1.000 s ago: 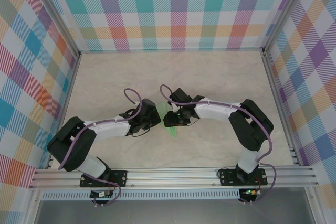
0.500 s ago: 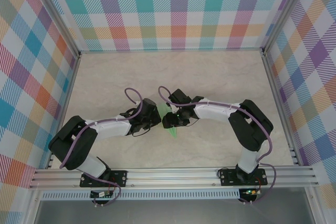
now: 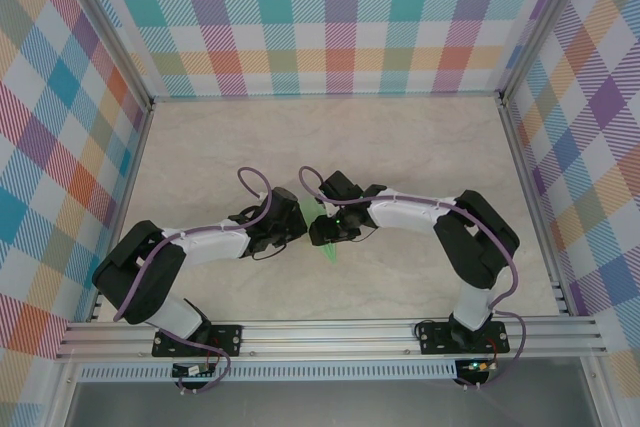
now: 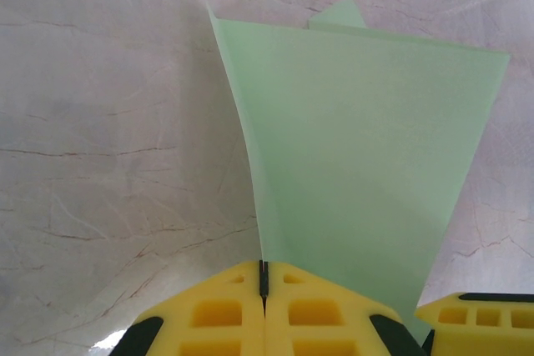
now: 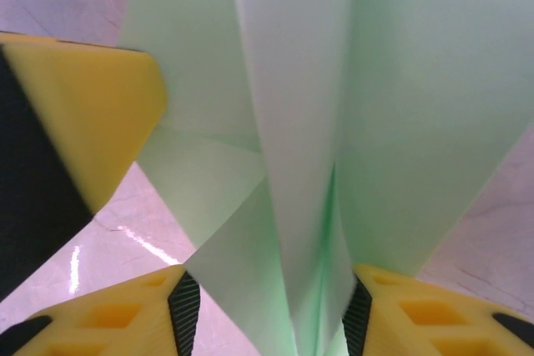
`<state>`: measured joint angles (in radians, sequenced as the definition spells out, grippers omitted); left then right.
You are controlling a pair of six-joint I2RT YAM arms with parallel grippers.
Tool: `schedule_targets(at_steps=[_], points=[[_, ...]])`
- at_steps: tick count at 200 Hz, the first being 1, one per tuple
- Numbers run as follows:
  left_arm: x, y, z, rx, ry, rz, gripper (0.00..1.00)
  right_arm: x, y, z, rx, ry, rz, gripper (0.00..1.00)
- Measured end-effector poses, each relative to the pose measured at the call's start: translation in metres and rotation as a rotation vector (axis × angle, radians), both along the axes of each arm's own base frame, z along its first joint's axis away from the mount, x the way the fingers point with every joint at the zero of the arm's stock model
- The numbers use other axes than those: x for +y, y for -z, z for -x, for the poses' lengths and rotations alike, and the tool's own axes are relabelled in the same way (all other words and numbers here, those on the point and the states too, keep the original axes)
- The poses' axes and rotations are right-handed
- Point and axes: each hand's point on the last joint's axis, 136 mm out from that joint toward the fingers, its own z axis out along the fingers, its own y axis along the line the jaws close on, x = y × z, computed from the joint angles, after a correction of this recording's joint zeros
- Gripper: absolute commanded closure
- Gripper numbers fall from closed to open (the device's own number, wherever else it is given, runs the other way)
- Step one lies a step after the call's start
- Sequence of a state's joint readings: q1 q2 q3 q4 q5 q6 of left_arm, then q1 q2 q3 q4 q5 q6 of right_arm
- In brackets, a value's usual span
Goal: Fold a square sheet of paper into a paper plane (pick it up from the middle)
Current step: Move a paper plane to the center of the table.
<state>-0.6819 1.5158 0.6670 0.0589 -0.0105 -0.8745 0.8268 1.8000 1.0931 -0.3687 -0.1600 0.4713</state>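
Observation:
The pale green paper [image 3: 328, 250] is folded into a pointed shape with a centre crease and is held off the table between my two grippers at mid-table. My left gripper [image 3: 303, 224] is shut on one edge of it; in the left wrist view the paper [image 4: 367, 147] rises as a broad flap from the closed left gripper [image 4: 264, 277]. My right gripper [image 3: 326, 228] stands open around the folded layers. In the right wrist view the paper [image 5: 300, 122] stands between the pads of the right gripper [image 5: 269, 306], its folds reaching both pads. A left fingertip [image 5: 75, 106] shows at upper left.
The marble-patterned tabletop [image 3: 330, 137] is walled by plaid panels [image 3: 330, 27] at the back and both sides. An aluminium rail [image 3: 330, 332] with the arm bases runs along the near edge. Both forearms angle inward, nearly touching at the paper.
The right gripper has edged slightly left toward the left gripper, covering more of the paper. The left gripper has stayed shut on the paper's edge.

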Motion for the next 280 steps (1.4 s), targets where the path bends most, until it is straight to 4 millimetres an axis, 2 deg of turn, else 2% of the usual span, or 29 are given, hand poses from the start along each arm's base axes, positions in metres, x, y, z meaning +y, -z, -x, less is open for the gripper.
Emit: schedule_targets(at_steps=[22,65,139,166,178,197,249,280], points=[[0.0,0.0,0.0,0.001,0.001,0.001,1.0,-0.004,0.004,-0.002,-0.007,0.014,0.025,0.57],[-0.001,-0.002,-0.001,-0.001,0.001,0.003,0.93,-0.008,0.005,-0.005,-0.019,0.035,0.048,0.68],[-0.002,-0.004,-0.001,0.003,0.001,0.0,0.9,-0.004,0.004,-0.01,-0.039,0.04,0.059,0.69],[0.0,-0.001,0.0,0.012,0.001,-0.008,0.87,0.0,0.006,-0.013,-0.04,0.041,0.07,0.76],[0.001,-0.001,0.001,0.017,0.0,-0.013,0.82,0.001,0.008,-0.013,-0.039,0.047,0.083,0.82],[0.006,-0.001,0.004,0.027,-0.012,-0.032,0.73,-0.005,0.011,-0.014,-0.043,0.062,0.117,0.85],[0.032,-0.024,0.008,-0.002,-0.09,-0.097,0.52,-0.034,0.013,-0.021,-0.087,0.139,0.262,0.85],[0.045,-0.027,0.012,0.002,-0.123,-0.139,0.41,-0.042,0.008,-0.026,-0.108,0.172,0.304,0.85]])
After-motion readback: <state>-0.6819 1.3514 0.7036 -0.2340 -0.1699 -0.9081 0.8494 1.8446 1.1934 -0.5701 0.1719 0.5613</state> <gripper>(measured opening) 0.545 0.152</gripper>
